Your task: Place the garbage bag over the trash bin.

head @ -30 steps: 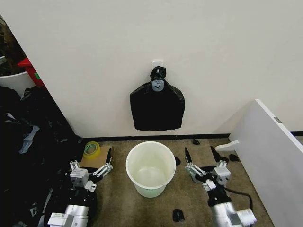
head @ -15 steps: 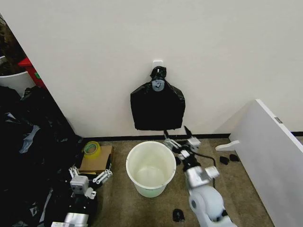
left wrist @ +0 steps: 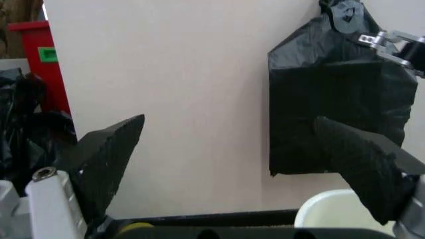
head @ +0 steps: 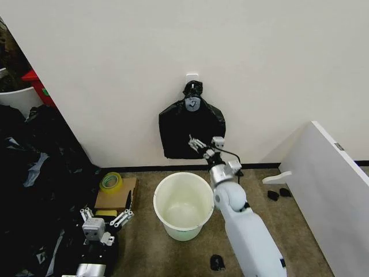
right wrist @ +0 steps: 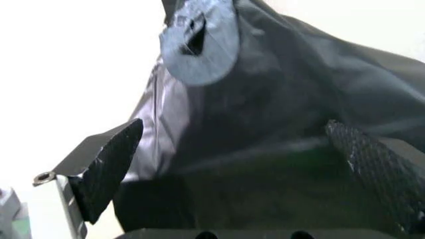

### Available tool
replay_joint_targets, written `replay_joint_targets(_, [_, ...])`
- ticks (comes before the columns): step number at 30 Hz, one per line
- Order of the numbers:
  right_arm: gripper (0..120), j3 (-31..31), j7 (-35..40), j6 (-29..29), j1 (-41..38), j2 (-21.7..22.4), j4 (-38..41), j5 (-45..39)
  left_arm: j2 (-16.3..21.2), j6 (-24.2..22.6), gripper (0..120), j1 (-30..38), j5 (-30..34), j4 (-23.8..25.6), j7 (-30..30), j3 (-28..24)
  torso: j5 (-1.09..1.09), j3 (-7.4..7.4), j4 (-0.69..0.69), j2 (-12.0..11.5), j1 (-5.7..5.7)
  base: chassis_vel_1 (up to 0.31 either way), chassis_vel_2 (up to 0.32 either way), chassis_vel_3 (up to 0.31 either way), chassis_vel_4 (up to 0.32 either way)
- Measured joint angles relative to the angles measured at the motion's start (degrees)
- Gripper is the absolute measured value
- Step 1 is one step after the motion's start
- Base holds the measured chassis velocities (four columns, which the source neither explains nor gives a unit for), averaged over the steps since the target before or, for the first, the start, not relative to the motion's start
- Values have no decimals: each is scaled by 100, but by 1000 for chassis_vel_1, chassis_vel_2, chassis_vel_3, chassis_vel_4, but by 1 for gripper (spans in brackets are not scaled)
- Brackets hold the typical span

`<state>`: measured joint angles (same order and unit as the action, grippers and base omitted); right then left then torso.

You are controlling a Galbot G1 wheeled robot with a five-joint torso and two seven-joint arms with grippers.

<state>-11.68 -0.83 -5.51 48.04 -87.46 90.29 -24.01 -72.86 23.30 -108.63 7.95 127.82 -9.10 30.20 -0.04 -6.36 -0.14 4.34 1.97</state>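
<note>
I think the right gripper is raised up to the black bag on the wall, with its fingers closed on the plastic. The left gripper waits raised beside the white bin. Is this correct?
Not quite. The right gripper is raised to the black bundle hanging on the wall, but its fingers are open, not closed on the plastic; the right wrist view shows them spread apart before it. The left gripper does wait raised beside the trash bin.

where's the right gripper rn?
Head view: the right gripper is raised at the wall, open, in front of the hanging black bag bundle, above the white trash bin.
</note>
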Motion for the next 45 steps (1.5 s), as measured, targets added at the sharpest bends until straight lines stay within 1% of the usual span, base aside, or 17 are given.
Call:
replay_joint_targets(8, [100,74,115,33,-444,-102,-220,-153,12,-4,100,41,55,130,-27,10,0,0,-1,0,0,0,0,0,0])
replay_joint_targets(10, [93,105,124,37,-541,-144,-257,-166,20,-4,100,60,74,119,-34,13,0,0,-1,0,-1,0,0,0,0])
replay_joint_targets(11, [93,105,124,37,-541,-144,-257,-166,20,-4,100,60,74,119,-34,13,0,0,-1,0,-1,0,0,0,0])
replay_joint_targets(13, [85,125,143,40,-623,-198,-294,-166,34,-4,100,77,101,119,-38,17,0,1,0,0,-1,0,0,0,0])
replay_joint_targets(14, [85,125,143,40,-623,-198,-294,-166,34,-4,100,77,101,119,-38,17,0,1,0,0,-1,0,0,0,0])
replay_joint_targets(15, [79,137,164,41,-669,-229,-313,-164,43,-9,100,94,111,119,-39,17,0,1,0,0,-1,0,0,0,0])
replay_joint_targets(18, [65,169,187,44,-716,-259,-319,-162,49,-24,100,135,127,120,-46,17,0,1,-1,0,-1,0,0,0,0])
replay_joint_targets(19, [65,169,187,44,-716,-259,-319,-162,49,-24,100,135,127,120,-46,17,0,1,-1,0,-1,0,0,0,0])
replay_joint_targets(20, [62,174,189,44,-720,-262,-319,-159,48,-26,100,139,130,121,-47,17,0,1,0,0,-1,0,0,0,0])
replay_joint_targets(22, [51,178,203,44,-725,-270,-321,-157,43,-30,100,141,132,128,-49,17,0,1,-1,0,-1,0,0,0,0])
replay_joint_targets(23, [51,178,203,44,-725,-270,-321,-157,43,-30,100,141,132,128,-49,17,0,1,-1,0,-1,0,0,0,0])
replay_joint_targets(26, [36,183,225,44,-730,-269,-313,-161,30,-30,100,136,132,128,-51,13,0,1,0,0,-1,0,0,0,0])
replay_joint_targets(27, [36,183,225,44,-730,-269,-313,-161,30,-30,100,136,132,128,-51,13,0,1,0,0,-1,0,0,0,0])
replay_joint_targets(31, [18,197,250,44,-732,-249,-284,-167,24,-30,100,136,131,133,-52,6,1,1,-1,0,-1,0,0,0,0])
replay_joint_targets(32, [18,197,250,44,-732,-249,-284,-167,24,-30,100,136,131,133,-52,6,1,1,-1,0,-1,0,0,0,0])
replay_joint_targets(36, [0,220,272,44,-711,-225,-250,-168,8,-31,100,136,121,137,-57,-4,1,1,-1,0,-1,0,0,0,0])
replay_joint_targets(45, [0,326,308,65,-548,-153,-13,-141,-15,-31,100,142,108,139,-83,-26,1,1,0,0,-1,0,0,0,0])
